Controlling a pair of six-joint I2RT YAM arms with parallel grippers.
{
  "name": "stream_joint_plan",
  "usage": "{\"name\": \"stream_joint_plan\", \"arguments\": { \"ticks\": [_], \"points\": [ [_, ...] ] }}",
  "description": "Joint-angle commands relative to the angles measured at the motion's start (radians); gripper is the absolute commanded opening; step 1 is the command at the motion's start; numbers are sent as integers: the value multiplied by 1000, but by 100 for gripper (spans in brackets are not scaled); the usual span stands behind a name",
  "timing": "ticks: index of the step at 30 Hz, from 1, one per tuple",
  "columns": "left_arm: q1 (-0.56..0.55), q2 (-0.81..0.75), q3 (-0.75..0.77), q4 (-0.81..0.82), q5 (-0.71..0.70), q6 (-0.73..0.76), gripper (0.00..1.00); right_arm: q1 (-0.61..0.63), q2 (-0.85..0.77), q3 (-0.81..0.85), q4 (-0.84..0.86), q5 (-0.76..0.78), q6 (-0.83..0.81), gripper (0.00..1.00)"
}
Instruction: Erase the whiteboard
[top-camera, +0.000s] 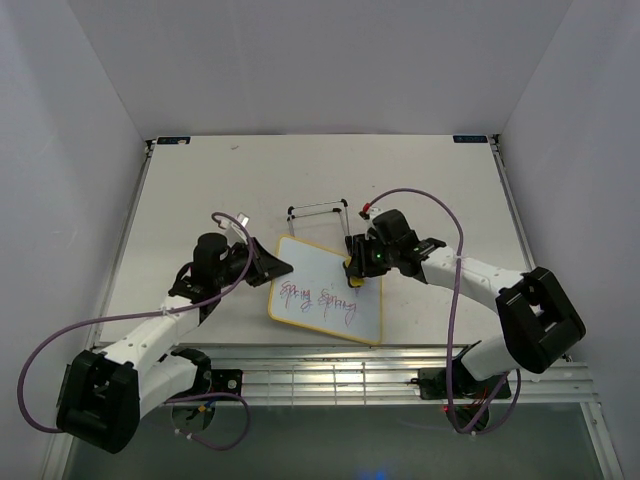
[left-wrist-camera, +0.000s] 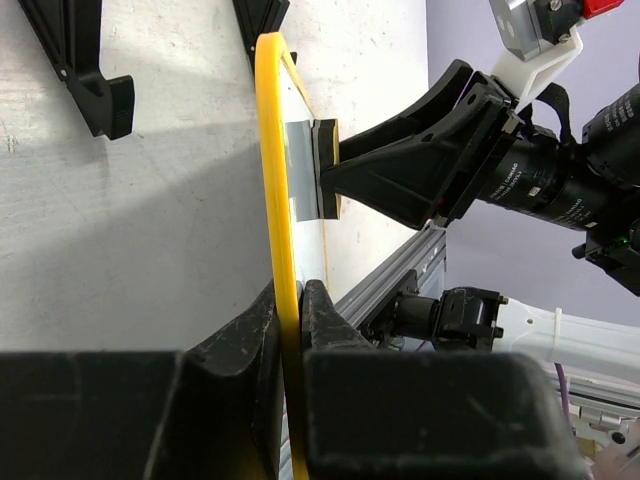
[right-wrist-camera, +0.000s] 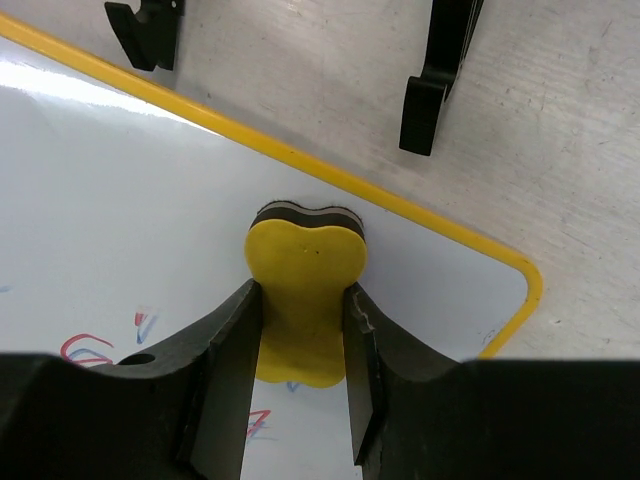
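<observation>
On your left, the left gripper (left-wrist-camera: 290, 300) is closed on the yellow frame of the whiteboard (top-camera: 330, 268), which sits on the table (top-camera: 200, 190) between the two arms, just in front of the wire stand (top-camera: 318, 209). The purple-red writing (top-camera: 316, 300) across the lower half of the board is not yet wiped. On the right, the right gripper (right-wrist-camera: 300, 310) clamps the yellow eraser (right-wrist-camera: 305, 255) and presses it on the board near the top right corner. I judge your erasing has hardly begun.
</observation>
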Motion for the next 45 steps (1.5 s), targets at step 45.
{"name": "stream_joint_plan", "arguments": {
  "ticks": [45],
  "points": [
    [-21,-152,-68,128,-102,-3,0,-101,94,-249,-98,-18,2,26]
  ]
}}
